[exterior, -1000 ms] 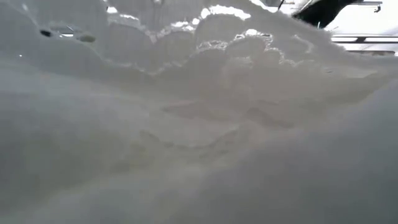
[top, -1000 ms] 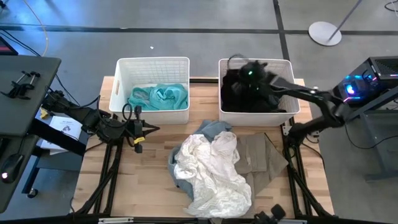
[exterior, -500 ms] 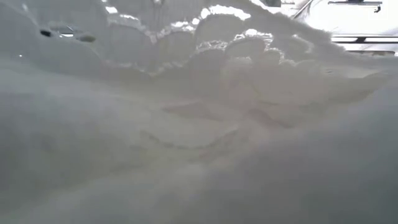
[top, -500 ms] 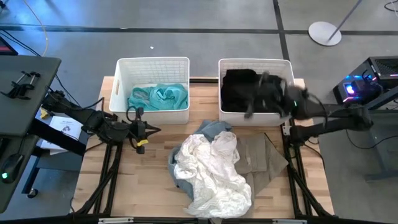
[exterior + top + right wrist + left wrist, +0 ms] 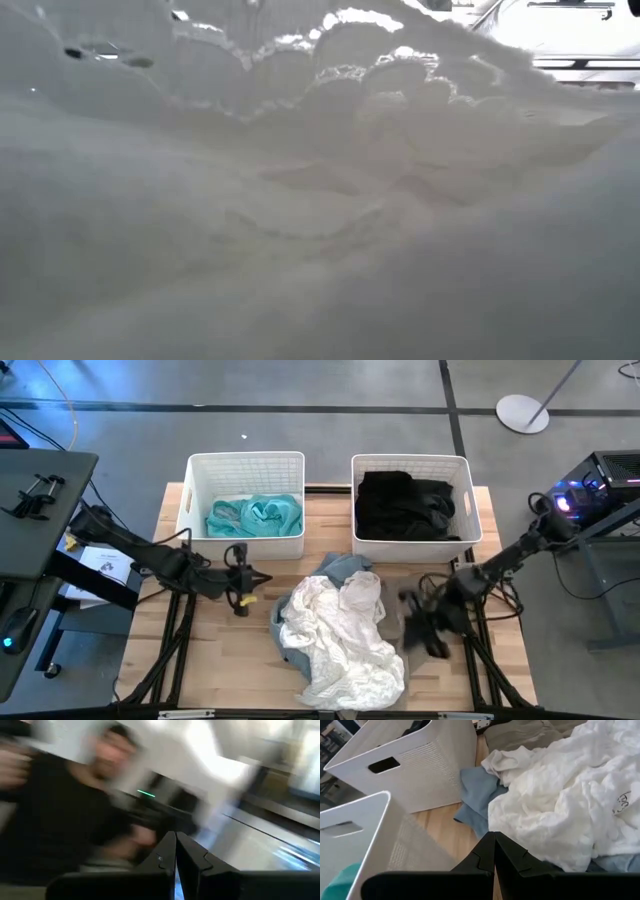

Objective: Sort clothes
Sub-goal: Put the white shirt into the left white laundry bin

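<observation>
- High view: the left gripper was held well above the tabletop, just beside the left basket; its fingers were pressed together on nothing, as the left wrist view confirmed.
- A teal garment was seen in that basket.
- At the centre, a white garment was heaped over a light blue denim one, with a beige one alongside.
- Black garments were found in the right basket.
- The right gripper was blurred over the beige garment; its fingers appeared shut and empty.
- Risk was judged: because the white garment overlapped the others, two layers could be pinched together and a mixed pair carried to one basket.
- The low view was filled by white cloth, so nothing could be checked from there.
</observation>
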Motion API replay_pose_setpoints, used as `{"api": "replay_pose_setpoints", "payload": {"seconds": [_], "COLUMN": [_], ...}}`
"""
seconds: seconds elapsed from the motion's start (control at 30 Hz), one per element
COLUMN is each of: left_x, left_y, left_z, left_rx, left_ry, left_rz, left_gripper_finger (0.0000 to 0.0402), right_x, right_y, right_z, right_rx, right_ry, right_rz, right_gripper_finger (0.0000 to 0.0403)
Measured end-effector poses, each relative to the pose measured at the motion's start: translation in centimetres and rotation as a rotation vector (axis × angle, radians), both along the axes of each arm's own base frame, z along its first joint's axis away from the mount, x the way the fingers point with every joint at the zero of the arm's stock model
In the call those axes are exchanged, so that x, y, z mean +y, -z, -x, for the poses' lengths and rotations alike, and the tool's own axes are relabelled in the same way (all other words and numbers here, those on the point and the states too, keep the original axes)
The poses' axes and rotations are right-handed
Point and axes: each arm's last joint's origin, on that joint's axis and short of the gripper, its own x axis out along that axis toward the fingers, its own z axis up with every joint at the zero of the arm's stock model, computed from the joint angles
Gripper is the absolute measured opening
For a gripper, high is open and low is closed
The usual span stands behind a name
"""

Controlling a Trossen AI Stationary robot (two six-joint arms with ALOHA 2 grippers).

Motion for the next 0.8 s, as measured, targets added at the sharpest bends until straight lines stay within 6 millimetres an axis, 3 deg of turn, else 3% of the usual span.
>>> {"api": "replay_pose_setpoints", "payload": {"seconds": [0.07, 0.17, 0.43, 0.67, 0.8], "left_x": [-0.2, -0.6, -2.0, -3.8, -4.3], "left_y": [0.2, 0.5, 1.5, 1.6, 0.6], "left_z": [-0.5, -1.2, -4.0, -6.8, -8.5], "left_rx": [-0.001, -0.011, -0.070, -0.240, -0.312], "left_ry": [0.005, 0.006, 0.068, 0.237, 0.181], "left_rz": [-0.008, 0.000, 0.027, 0.105, 0.130], "left_gripper_finger": [0.0000, 0.0000, 0.0000, 0.0000, 0.0013], "right_x": [1.1, 2.2, 2.2, 1.8, 1.3], "right_y": [0.1, -0.6, -2.1, -0.5, 0.8], "right_z": [-0.2, -0.6, -2.7, -3.5, -3.6], "right_rx": [0.005, 0.022, 0.258, 0.471, 0.611], "right_ry": [-0.129, -0.120, 0.249, 0.553, 0.719], "right_rz": [0.025, -0.015, -0.295, -0.349, -0.416], "right_gripper_finger": [0.0000, 0.0000, 0.0000, 0.0013, 0.0053]}}
